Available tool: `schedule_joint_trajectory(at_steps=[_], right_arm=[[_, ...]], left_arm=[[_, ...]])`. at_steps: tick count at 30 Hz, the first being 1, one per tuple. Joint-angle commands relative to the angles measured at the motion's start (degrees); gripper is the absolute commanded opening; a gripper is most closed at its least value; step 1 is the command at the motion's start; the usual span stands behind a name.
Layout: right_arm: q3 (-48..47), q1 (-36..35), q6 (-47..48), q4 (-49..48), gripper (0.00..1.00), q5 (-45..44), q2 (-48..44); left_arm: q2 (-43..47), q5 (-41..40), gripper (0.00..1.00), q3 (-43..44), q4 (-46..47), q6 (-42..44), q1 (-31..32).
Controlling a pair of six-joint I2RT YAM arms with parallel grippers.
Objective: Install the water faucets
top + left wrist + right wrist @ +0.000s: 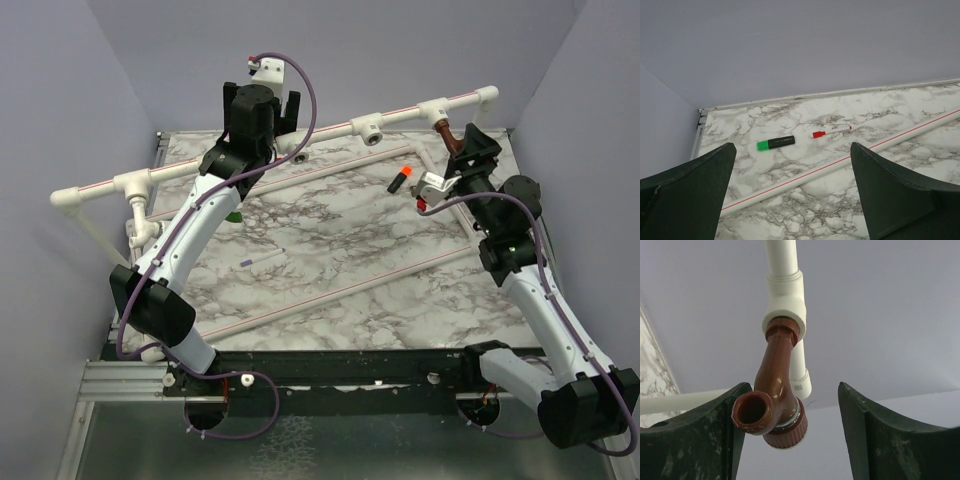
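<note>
The dark reddish-brown faucet [774,390] hangs by its threaded end from a white tee [785,302] on the back pipe, at the back right in the top view [445,136]. My right gripper [792,387] is open around it, with the spout mouth close against the left finger [715,435]; in the top view the gripper [468,150] sits just right of it. The white faucet [143,228] hangs from the left tee [133,183]. A bit of green [233,215] peeks from behind my left arm, mostly hidden. My left gripper [285,125] is open and empty [792,145].
A white pipe frame [330,128] with a bare middle tee [372,130] runs along the back. An orange-and-black marker [400,181] and a pen [262,258] lie on the marble. The left wrist view shows a green-capped highlighter [775,143], a red-capped pen [831,132] and a red-striped pipe [840,162].
</note>
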State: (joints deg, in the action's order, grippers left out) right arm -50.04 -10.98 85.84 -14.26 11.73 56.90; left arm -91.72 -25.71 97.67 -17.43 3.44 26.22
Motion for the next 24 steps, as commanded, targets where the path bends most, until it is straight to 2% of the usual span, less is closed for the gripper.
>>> schedule_joint_trajectory(at_steps=[1, 11, 17, 18, 24], right_arm=[[0.4, -0.5, 0.0, -4.5, 0.70, -1.6, 1.8], [1.2, -0.6, -14.2, -6.0, 0.32, -0.2, 0.9], [2.3, -0.6, -29.2, -7.0, 0.03, 0.2, -0.8], [2.2, -0.6, -31.9, -6.8, 0.01, -0.1, -0.9], [1.0, -0.6, -57.0, -6.6, 0.01, -1.6, -2.3]], left_arm=[[-0.3, 3.1, 0.97, -1.8, -4.1, -1.2, 0.8], [-0.4, 3.0, 0.97, -1.9, -3.9, -0.9, 0.7], [-0.1, 2.9, 0.97, -1.9, -3.9, -0.9, 0.8], [-0.2, 2.9, 0.97, -1.9, -3.9, -1.0, 0.8], [0.3, 2.7, 0.97, -2.0, -3.9, -0.9, 0.8]])
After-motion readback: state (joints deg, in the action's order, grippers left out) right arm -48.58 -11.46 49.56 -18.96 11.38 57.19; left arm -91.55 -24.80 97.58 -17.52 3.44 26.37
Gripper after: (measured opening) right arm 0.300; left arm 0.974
